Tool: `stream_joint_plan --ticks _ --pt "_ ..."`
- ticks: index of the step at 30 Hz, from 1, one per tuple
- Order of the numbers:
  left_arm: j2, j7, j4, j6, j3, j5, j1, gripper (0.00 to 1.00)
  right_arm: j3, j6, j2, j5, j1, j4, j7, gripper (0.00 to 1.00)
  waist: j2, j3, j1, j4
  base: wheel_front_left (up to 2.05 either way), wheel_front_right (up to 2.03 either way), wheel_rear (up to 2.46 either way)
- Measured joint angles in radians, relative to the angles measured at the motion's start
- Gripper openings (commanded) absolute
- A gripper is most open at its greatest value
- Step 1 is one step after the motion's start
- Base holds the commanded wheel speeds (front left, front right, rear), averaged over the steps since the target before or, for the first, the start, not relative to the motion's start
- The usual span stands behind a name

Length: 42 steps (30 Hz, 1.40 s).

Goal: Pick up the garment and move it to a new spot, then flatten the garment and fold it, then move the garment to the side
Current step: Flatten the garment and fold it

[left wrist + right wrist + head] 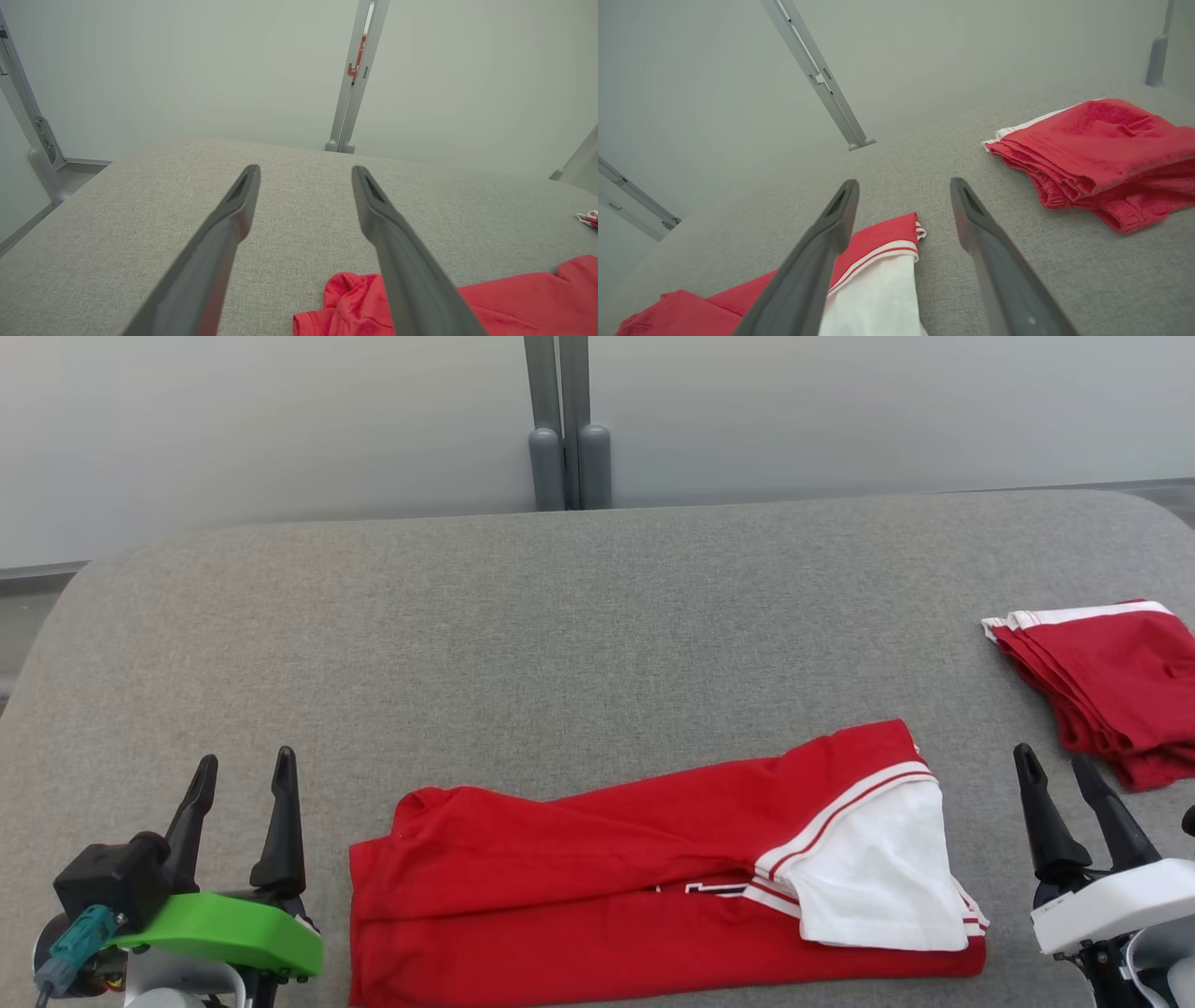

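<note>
A red garment (597, 877) with white striped trim and a white panel lies loosely folded on the grey cushioned surface (579, 635), near its front edge. My left gripper (245, 767) hovers open to the garment's left with nothing between its fingers. My right gripper (1055, 761) stands open just off the garment's right end, also empty. In the left wrist view the garment's crumpled red corner (345, 303) shows beside my open left gripper (306, 172). Seen from the right wrist, the garment's white panel (878, 298) lies to the left of my open right gripper (903, 186).
A stack of folded red garments (1111, 686) with white bands rests at the right edge, also seen as the red stack (1101, 154) in the right wrist view. A grey post (568, 429) stands against the pale wall behind the surface.
</note>
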Motion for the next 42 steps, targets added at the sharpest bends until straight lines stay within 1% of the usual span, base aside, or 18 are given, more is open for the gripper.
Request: stream_joint_plan --ticks 3,7,9,12,20,25,26,27,28,29,30,36,39,42 --pt "-0.003 0.000 0.000 -0.009 0.000 0.002 -0.008 1.00 -0.007 0.000 0.000 -0.004 -0.001 0.018 0.073 1.00 0.0000 0.003 0.0000 0.013 0.00 0.00 0.00" --pt "-0.012 0.001 0.004 -0.019 -0.008 0.003 -0.015 1.00 0.012 0.000 0.000 -0.007 -0.009 0.099 0.258 1.00 0.0000 0.014 0.0000 0.032 0.00 0.00 0.00" --pt "-0.016 0.003 0.009 -0.027 -0.019 0.003 -0.021 1.00 0.024 0.000 0.007 0.010 -0.023 0.141 0.350 1.00 0.0000 0.020 0.0000 0.041 0.00 0.00 0.00" --pt "-0.024 0.011 0.020 -0.031 -0.035 0.005 -0.033 1.00 0.024 0.000 0.019 0.034 -0.054 0.182 0.431 1.00 0.0000 0.031 0.0000 0.061 0.00 0.00 0.00" --pt "-0.032 0.022 0.046 -0.049 -0.053 0.009 -0.057 1.00 0.022 0.000 0.051 0.099 -0.109 0.254 0.571 1.00 0.0000 0.051 0.0000 0.109 0.00 0.00 0.00" --pt "-0.037 0.034 0.052 -0.053 -0.068 0.010 -0.072 1.00 0.051 0.000 0.079 0.137 -0.153 0.282 0.574 1.00 0.0000 0.060 0.0000 0.134 0.00 0.00 0.00" --pt "-0.038 0.037 0.055 -0.053 -0.070 0.012 -0.075 1.00 0.060 0.000 0.085 0.149 -0.160 0.289 0.572 0.98 0.0000 0.062 0.0000 0.140 0.00 0.00 0.00" --pt "-0.039 0.038 0.057 -0.053 -0.073 0.012 -0.077 1.00 0.070 0.000 0.090 0.153 -0.167 0.295 0.565 0.75 0.0000 0.063 0.0000 0.146 0.00 0.00 0.00" --pt "-0.040 0.041 0.057 -0.053 -0.074 0.013 -0.079 1.00 0.079 0.000 0.092 0.158 -0.172 0.301 0.557 0.45 0.0000 0.064 0.0000 0.151 0.00 0.00 0.00" --pt "-0.040 0.042 0.058 -0.053 -0.074 0.014 -0.079 1.00 0.087 0.000 0.092 0.160 -0.175 0.306 0.550 0.31 0.0000 0.064 0.0000 0.155 0.00 0.00 0.00" --pt "-0.040 0.045 0.060 -0.053 -0.075 0.014 -0.079 1.00 0.095 0.000 0.090 0.160 -0.177 0.311 0.536 0.00 0.0000 0.064 0.0000 0.160 0.00 0.00 0.00" --pt "-0.040 0.046 0.064 -0.052 -0.080 0.014 -0.075 1.00 0.114 0.000 0.055 0.159 -0.179 0.318 0.426 0.00 0.0000 0.055 0.0000 0.163 0.00 0.00 0.00" --pt "-0.042 0.046 0.064 -0.051 -0.084 0.012 -0.067 1.00 0.101 0.001 0.012 0.166 -0.179 0.297 0.398 0.00 0.0000 0.051 0.0000 0.149 0.00 0.00 0.00" --pt "-0.049 0.045 0.064 -0.051 -0.089 0.008 -0.064 1.00 0.072 0.000 -0.052 0.160 -0.179 0.270 0.388 0.00 0.0000 0.046 0.0000 0.128 0.00 0.00 0.00"
